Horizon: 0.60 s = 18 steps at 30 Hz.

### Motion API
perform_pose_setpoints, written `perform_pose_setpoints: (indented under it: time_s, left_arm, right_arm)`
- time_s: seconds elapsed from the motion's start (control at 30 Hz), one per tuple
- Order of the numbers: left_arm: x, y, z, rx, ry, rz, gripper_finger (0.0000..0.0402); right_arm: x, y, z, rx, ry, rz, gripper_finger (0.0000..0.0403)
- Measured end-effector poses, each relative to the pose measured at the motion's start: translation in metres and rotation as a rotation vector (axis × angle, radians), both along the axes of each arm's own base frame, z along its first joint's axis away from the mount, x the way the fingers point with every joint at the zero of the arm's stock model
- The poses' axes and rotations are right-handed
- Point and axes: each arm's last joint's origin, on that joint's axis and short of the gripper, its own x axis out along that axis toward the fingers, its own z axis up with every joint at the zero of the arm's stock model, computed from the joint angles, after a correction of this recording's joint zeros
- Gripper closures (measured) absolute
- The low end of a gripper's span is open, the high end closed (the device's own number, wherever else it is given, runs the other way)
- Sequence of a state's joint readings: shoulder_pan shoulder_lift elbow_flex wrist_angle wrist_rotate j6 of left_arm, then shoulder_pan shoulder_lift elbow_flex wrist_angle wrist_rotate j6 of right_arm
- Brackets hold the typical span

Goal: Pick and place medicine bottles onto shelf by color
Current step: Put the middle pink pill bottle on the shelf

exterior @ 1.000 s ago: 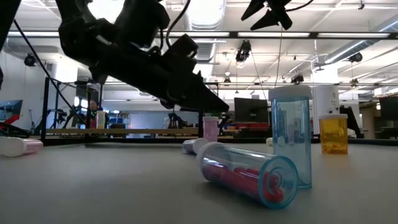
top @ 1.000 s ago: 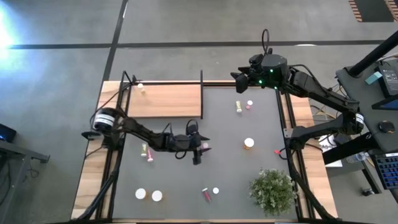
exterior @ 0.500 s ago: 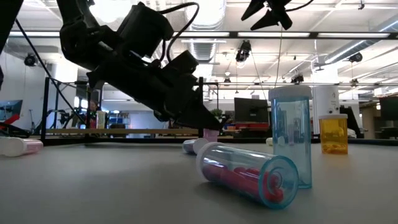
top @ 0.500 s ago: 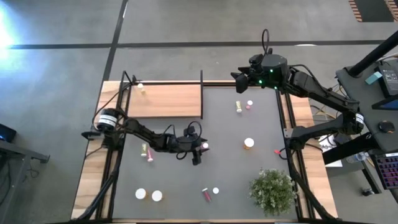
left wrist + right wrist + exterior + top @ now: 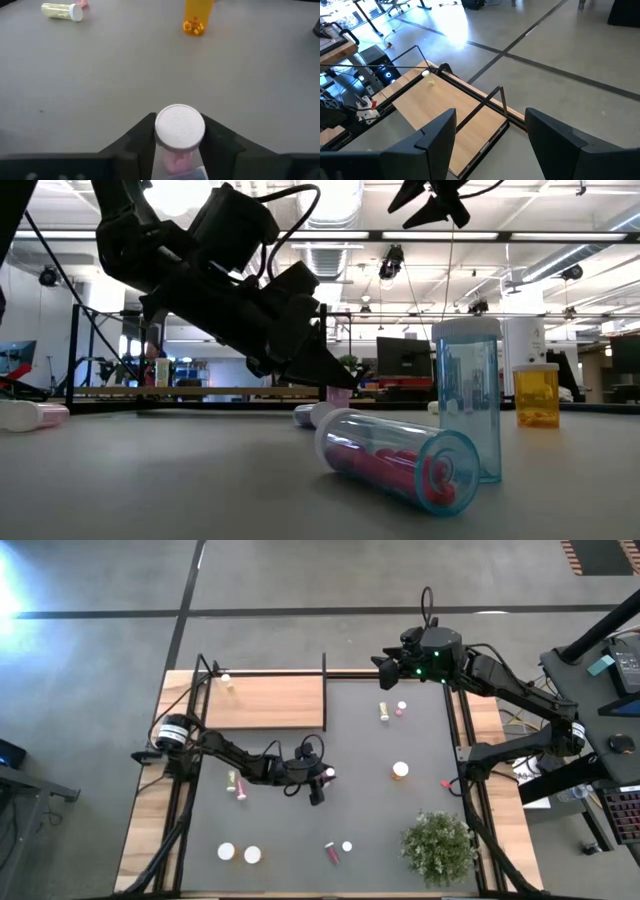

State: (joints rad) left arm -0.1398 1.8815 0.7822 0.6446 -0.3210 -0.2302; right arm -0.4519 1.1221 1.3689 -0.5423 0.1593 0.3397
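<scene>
While my left gripper (image 5: 179, 137) sits low at mid-table, I see its fingers (image 5: 135, 140) pressed against both sides of an upright pink bottle (image 5: 179, 131) with a white cap. Ahead of it stand an orange bottle (image 5: 196, 17) and a toppled yellow-green one (image 5: 61, 11). My right gripper (image 5: 490, 135) hangs partly open, holding nothing, above the table's far edge, with the shelf (image 5: 455, 125) below it.

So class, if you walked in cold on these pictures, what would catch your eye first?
Probably the left end effector mid-table, its dark fingers closed on an upright pink bottle with a white cap. Next, the bushy green plant at the table's near right corner, and the flat light-wood shelf at the far left, with one small bottle at its corner.
</scene>
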Motion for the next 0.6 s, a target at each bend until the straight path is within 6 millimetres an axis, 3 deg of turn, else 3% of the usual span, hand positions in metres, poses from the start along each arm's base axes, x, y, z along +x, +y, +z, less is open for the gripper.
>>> perform_pose_setpoints:
  time_s: [0.17, 0.37, 0.6]
  left_arm:
    - [0.0, 0.0, 0.005, -0.003, -0.018, -0.001, 0.0315]
    - [-0.003, 0.001, 0.025, -0.01, -0.067, 0.0, 0.0298]
    - [-0.024, 0.016, 0.052, 0.065, 0.05, 0.148, 0.0289]
  right_arm:
    - [0.0, 0.0, 0.0, 0.0, 0.0, 0.0, 0.0177]
    - [0.0, 0.0, 0.0, 0.0, 0.0, 0.0, 0.0177]
    - [0.0, 0.0, 0.0, 0.0, 0.0, 0.0, 0.0177]
